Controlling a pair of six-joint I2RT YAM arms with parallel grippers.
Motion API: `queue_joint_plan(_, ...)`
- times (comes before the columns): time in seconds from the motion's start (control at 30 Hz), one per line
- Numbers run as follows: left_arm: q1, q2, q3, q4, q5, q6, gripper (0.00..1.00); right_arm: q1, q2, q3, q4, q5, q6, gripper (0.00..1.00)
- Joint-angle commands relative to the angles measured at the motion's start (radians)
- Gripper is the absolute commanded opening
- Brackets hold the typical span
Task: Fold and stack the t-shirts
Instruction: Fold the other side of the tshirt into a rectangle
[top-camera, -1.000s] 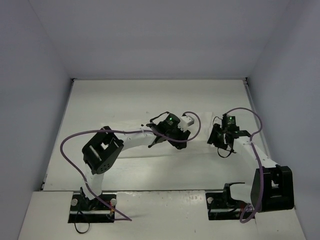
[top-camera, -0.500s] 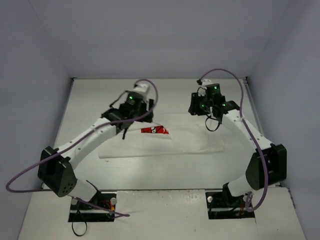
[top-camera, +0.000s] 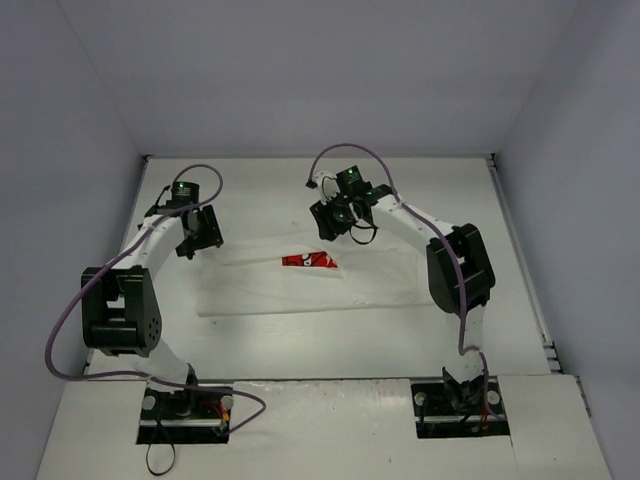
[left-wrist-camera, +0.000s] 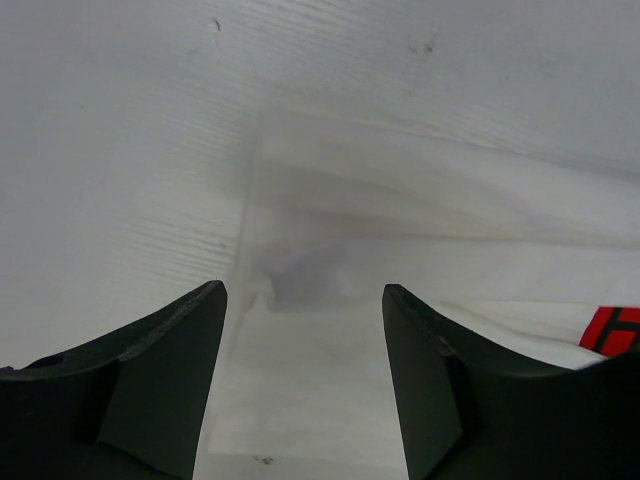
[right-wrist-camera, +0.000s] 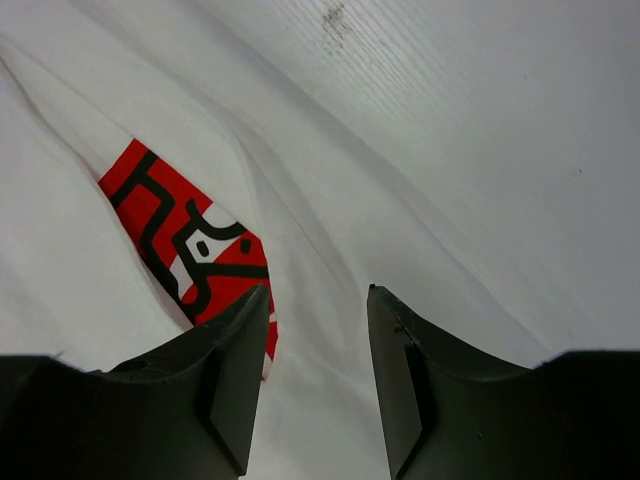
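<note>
A white t-shirt (top-camera: 320, 285) lies partly folded on the table, a strip of its red print (top-camera: 308, 260) showing near the middle. My left gripper (top-camera: 196, 236) is open and empty over the shirt's left end (left-wrist-camera: 330, 290); the red print (left-wrist-camera: 610, 330) shows at the right edge of that view. My right gripper (top-camera: 333, 222) is open and empty just above the shirt's far edge, beside the red print (right-wrist-camera: 185, 245) with its black and white lettering. White cloth (right-wrist-camera: 330, 330) lies between its fingers.
The white table (top-camera: 300, 190) is enclosed by pale walls at the back and sides. A small dark mark (right-wrist-camera: 335, 15) is on the table beyond the shirt. The arm bases (top-camera: 185, 405) sit at the near edge.
Both arms have swung left. The left gripper went from the middle to the shirt's left end. The right gripper went from the shirt's right side to above the red print.
</note>
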Motion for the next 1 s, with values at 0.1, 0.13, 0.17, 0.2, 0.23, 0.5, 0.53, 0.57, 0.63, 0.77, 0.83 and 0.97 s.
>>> queue_joint_plan(0.1, 0.041, 0.04, 0.121, 0.013, 0.155, 0.08, 0.6, 0.016, 0.085, 0.128, 0.012, -0.011, -0.122, 0.42)
queue_joint_plan(0.13, 0.041, 0.043, 0.122, 0.017, 0.166, 0.098, 0.6, 0.017, 0.095, 0.134, 0.013, -0.018, -0.126, 0.42)
queue_joint_plan(0.17, 0.041, 0.045, 0.124, 0.023, 0.173, 0.124, 0.6, 0.018, 0.104, 0.14, 0.014, -0.028, -0.131, 0.42)
queue_joint_plan(0.2, 0.041, 0.043, 0.125, 0.023, 0.177, 0.138, 0.6, 0.02, 0.109, 0.143, 0.014, -0.038, -0.134, 0.42)
queue_joint_plan(0.23, 0.041, 0.042, 0.126, 0.026, 0.193, 0.162, 0.6, 0.027, 0.116, 0.152, 0.014, -0.052, -0.139, 0.42)
queue_joint_plan(0.5, 0.041, 0.038, 0.075, 0.06, 0.251, 0.239, 0.53, 0.069, 0.17, 0.19, 0.013, -0.108, -0.144, 0.42)
queue_joint_plan(0.53, 0.041, 0.04, 0.065, 0.065, 0.26, 0.241, 0.5, 0.07, 0.177, 0.194, 0.012, -0.112, -0.143, 0.41)
queue_joint_plan(0.57, 0.041, 0.04, 0.059, 0.065, 0.263, 0.239, 0.47, 0.072, 0.182, 0.197, 0.013, -0.117, -0.141, 0.41)
queue_joint_plan(0.63, 0.041, 0.039, 0.045, 0.064, 0.267, 0.236, 0.39, 0.073, 0.19, 0.203, 0.014, -0.125, -0.136, 0.41)
queue_joint_plan(0.77, 0.041, 0.018, 0.002, 0.072, 0.261, 0.228, 0.36, 0.079, 0.201, 0.206, 0.014, -0.136, -0.135, 0.41)
queue_joint_plan(0.83, 0.041, 0.013, -0.018, 0.073, 0.258, 0.228, 0.36, 0.08, 0.211, 0.208, 0.014, -0.133, -0.133, 0.41)
queue_joint_plan(0.97, 0.041, -0.002, -0.05, 0.077, 0.254, 0.22, 0.33, 0.089, 0.213, 0.204, 0.014, -0.133, -0.134, 0.4)
